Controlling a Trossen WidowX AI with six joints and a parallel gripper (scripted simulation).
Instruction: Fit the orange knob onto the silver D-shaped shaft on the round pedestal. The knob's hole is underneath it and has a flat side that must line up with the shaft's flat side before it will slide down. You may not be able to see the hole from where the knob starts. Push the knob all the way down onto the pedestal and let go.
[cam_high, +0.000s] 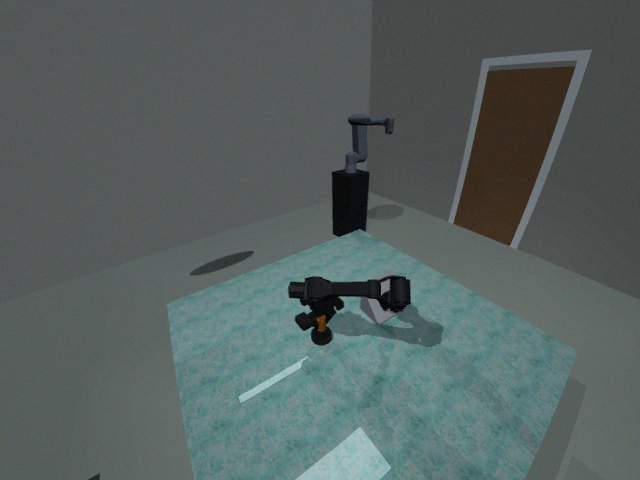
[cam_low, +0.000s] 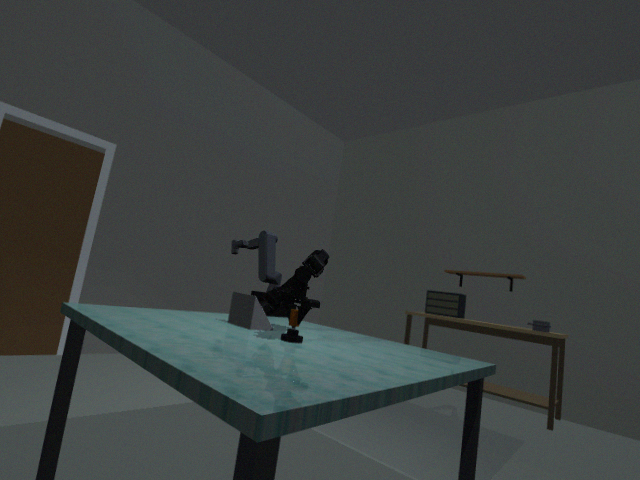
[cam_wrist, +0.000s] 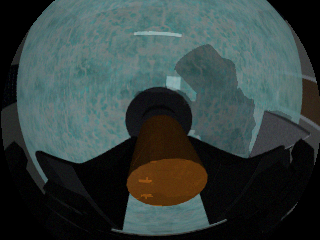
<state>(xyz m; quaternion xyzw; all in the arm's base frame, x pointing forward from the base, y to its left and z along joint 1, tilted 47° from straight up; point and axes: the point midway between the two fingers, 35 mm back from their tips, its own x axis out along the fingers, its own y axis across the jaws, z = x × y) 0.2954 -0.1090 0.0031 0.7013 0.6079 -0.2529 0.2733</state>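
The orange knob (cam_high: 321, 324) (cam_low: 293, 317) (cam_wrist: 167, 182) is upright between the fingers of my gripper (cam_high: 320, 319) (cam_low: 293, 311) (cam_wrist: 162, 142), which is shut on it. The knob is over the black round pedestal (cam_high: 321, 338) (cam_low: 292, 338) (cam_wrist: 136, 111), its lower end close above the pedestal's raised centre. In the wrist view the knob's wide top faces the camera and its lower end overlaps the pedestal. I cannot make out the silver shaft. The knob's hole and its flat side are hidden underneath, so I cannot tell how they line up.
A grey wedge-shaped block (cam_high: 378, 313) (cam_low: 241, 310) (cam_wrist: 280, 134) stands on the teal table (cam_high: 413, 387) (cam_low: 206, 351) (cam_wrist: 75, 75) beside the arm. Another grey robot arm (cam_high: 359, 139) (cam_low: 267, 258) on a dark stand is in the background.
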